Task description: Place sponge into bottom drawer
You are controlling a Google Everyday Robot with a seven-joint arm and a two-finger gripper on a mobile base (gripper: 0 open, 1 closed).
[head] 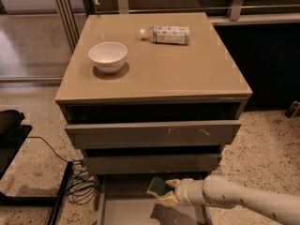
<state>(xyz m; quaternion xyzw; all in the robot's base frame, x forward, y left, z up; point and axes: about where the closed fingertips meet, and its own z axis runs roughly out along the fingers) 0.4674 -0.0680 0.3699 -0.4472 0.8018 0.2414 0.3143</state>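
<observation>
The gripper [166, 194] is grasping the sponge [156, 186] by one edge, holding it over the open bottom drawer [125, 213]; judged light, soft and compressible, it is suiting a gentle pinch across its faces.

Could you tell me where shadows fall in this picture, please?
Camera view: the white bowl shades the cabinet top beside it; the gripper, over the bottom drawer and shut on the sponge, casts a dark patch on its floor.
</observation>
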